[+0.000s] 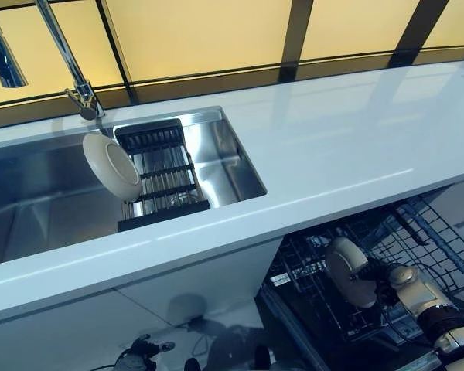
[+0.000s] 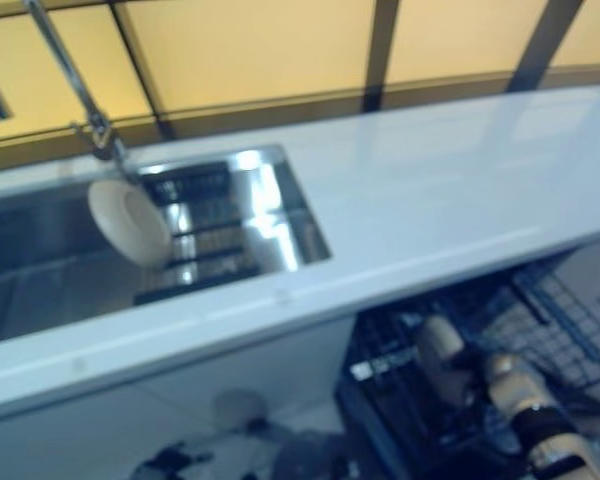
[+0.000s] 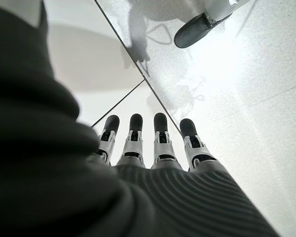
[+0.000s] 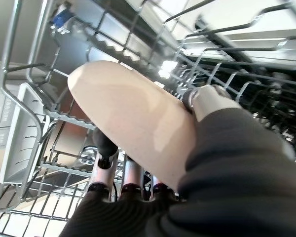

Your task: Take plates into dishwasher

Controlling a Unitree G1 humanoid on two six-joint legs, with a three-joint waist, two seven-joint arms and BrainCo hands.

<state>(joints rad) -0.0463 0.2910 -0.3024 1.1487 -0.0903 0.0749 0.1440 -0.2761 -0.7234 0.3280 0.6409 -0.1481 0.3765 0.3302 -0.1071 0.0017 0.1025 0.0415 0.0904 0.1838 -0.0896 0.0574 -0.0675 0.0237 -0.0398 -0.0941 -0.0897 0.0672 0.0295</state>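
Right hand (image 4: 138, 187) clamped on plate (image 4: 133, 123), over dishwasher rack (image 1: 417, 239): placing step. Next, slot it upright. Left hand (image 3: 148, 148) idle, fingers straight.

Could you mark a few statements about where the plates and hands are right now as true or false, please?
1. The right hand holds a beige plate over the dishwasher rack. True.
2. The plate in the sink lies flat on the counter. False: it leans upright against the black drying rack inside the sink.
3. The left hand grips a plate. False: its fingers are straight and hold nothing, hanging above the floor.
4. The dishwasher rack sits below the white counter. True.
5. The tap stands at the counter's right end. False: it stands behind the sink, towards the left.
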